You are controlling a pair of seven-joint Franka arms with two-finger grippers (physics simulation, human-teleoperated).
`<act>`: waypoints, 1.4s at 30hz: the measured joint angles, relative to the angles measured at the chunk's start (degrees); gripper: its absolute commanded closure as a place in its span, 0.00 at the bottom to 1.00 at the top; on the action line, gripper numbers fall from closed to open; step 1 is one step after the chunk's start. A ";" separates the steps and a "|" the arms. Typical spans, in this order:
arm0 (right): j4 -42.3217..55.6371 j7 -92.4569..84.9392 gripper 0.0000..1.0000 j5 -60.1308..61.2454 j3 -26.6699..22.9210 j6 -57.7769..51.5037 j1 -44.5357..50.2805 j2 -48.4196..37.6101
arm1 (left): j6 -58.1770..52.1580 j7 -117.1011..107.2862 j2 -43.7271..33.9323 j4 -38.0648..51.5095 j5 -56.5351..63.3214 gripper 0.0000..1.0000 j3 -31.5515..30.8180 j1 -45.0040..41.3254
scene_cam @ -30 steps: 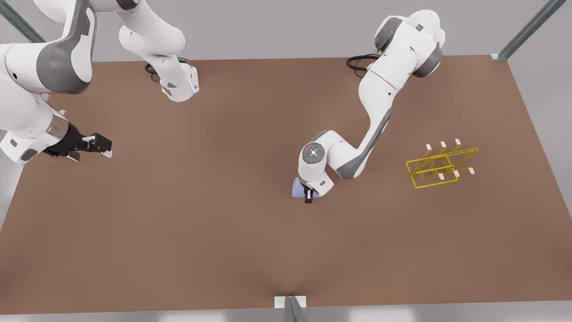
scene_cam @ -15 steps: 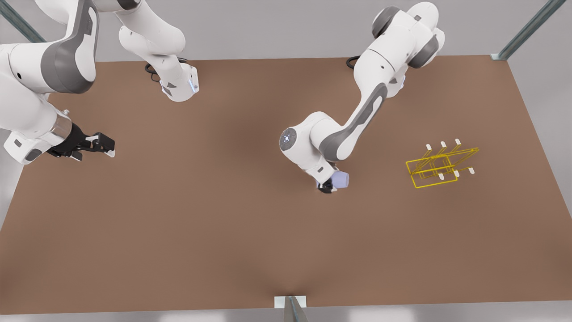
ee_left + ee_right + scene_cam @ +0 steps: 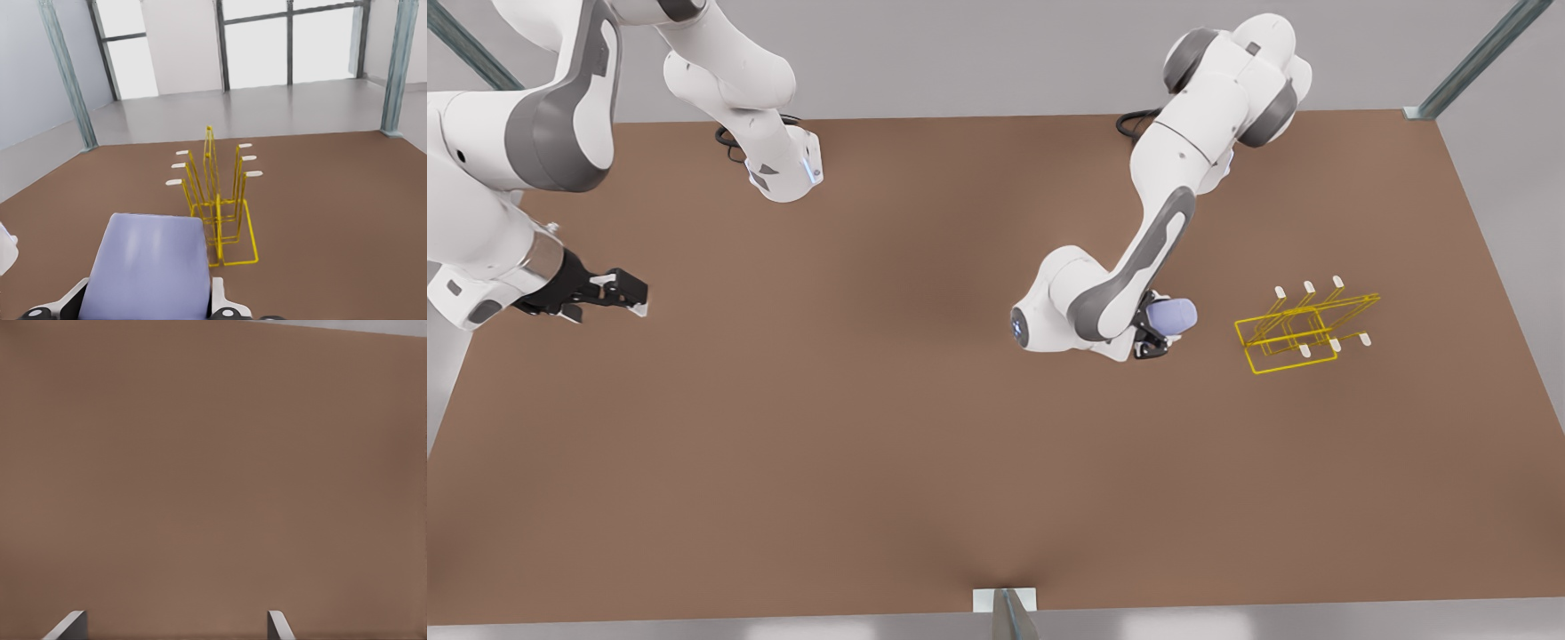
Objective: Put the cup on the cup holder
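Observation:
The pale lavender-blue cup (image 3: pixel 1172 314) is held above the table, lying on its side, with my left gripper (image 3: pixel 1152 333) shut on it. It is just to the front view's left of the yellow wire cup holder (image 3: pixel 1303 329), with a short gap between them. In the left wrist view the cup (image 3: pixel 150 267) sits between the white fingers (image 3: pixel 223 300), and the cup holder (image 3: pixel 217 200) with its white-tipped prongs stands straight ahead. My right gripper (image 3: pixel 636 293) waits open over the table at the front view's far left, its fingertips (image 3: pixel 73 623) spread above bare brown surface.
The brown table (image 3: pixel 871 444) spreads wide around both arms. The arm bases stand at the far edge. A metal bracket (image 3: pixel 1005 609) sits at the near edge, and a frame post (image 3: pixel 1476 58) rises at the far right corner.
My left gripper has carried the cup from mid-table toward the front view's right, close to the cup holder, turning the wrist as it went. The right arm has barely shifted.

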 measured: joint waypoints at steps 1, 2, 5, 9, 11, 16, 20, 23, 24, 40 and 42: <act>-0.02 0.01 0.00 -0.29 -0.06 0.03 -0.09 0.00 | -1.14 -0.69 0.14 -0.56 -0.04 0.17 0.04 0.92; -0.17 0.06 0.00 -0.57 -0.05 0.07 -0.10 0.04 | -2.11 -1.35 0.24 -0.85 -0.02 0.17 0.03 2.02; -0.53 0.32 0.00 -1.54 0.01 0.17 0.35 0.08 | -4.18 -3.11 0.26 -2.66 0.35 0.17 0.10 5.30; -0.47 0.63 0.00 -2.43 0.25 0.21 0.77 0.01 | -6.08 -5.53 -1.02 -6.42 0.49 0.17 0.10 5.34; -0.37 0.75 0.00 -2.57 0.30 0.20 0.71 0.01 | -6.75 -6.76 -2.53 -9.11 0.54 0.17 0.11 5.80; -0.08 1.00 0.00 -2.78 0.31 0.21 0.54 0.02 | -6.88 -9.89 -6.42 -17.76 0.59 0.17 0.04 7.18; -0.07 1.16 0.00 -2.74 0.39 0.24 1.50 0.08 | -5.04 -12.41 -11.08 -27.07 0.60 0.17 -0.03 7.91; -0.08 1.26 0.00 -2.78 0.43 0.25 2.08 0.08 | -3.45 -14.00 -13.40 -30.67 0.88 0.17 -0.04 8.49; -0.07 1.29 0.00 -2.78 0.43 0.25 2.06 0.08 | -2.96 -14.48 -13.92 -30.96 1.42 0.17 -0.06 9.00; -0.07 1.58 0.00 -2.65 0.40 0.21 1.69 0.00 | 3.61 -21.01 -19.73 -42.66 5.92 0.17 -0.69 12.02; -0.07 1.60 0.00 -2.66 0.40 0.20 1.69 0.00 | 3.98 -21.82 -20.88 -44.03 6.00 0.17 -0.72 12.07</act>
